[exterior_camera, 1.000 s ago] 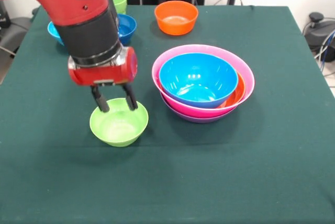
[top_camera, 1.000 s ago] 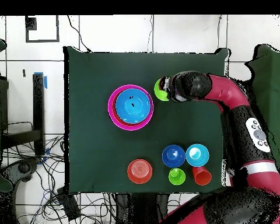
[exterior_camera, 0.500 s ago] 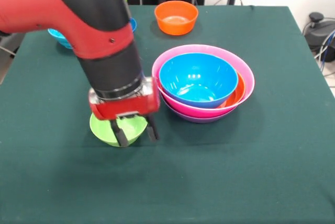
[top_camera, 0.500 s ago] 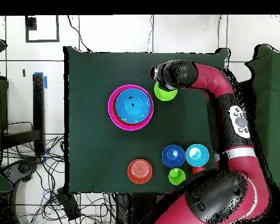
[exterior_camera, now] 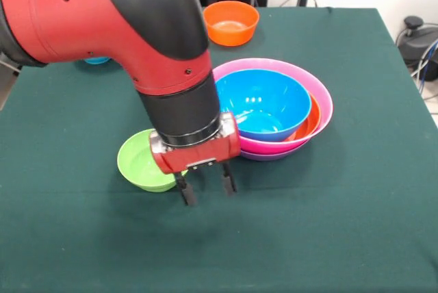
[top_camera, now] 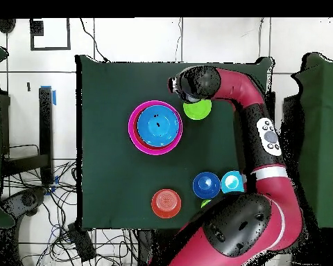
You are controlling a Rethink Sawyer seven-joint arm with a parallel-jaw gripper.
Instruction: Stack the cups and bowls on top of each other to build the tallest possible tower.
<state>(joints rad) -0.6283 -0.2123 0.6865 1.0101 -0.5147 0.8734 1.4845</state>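
You've got a glossy round lime bowl (exterior_camera: 140,163) at center-left, btw the tower (exterior_camera: 272,110) sits right of center w/ a smooth blue bowl (exterior_camera: 263,103) on top. Gripper (exterior_camera: 205,187) fingers are apart, holding nothing, hovering just right of the lime bowl.

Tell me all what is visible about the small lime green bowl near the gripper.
The small lime green bowl is round, glossy, plastic-looking, and stands upright and empty on the green tablecloth. In the front view its right side is hidden behind the wrist of the arm. The open gripper hangs just beside it, fingers over the cloth, not around the rim. It stands apart from the pile of large bowls.
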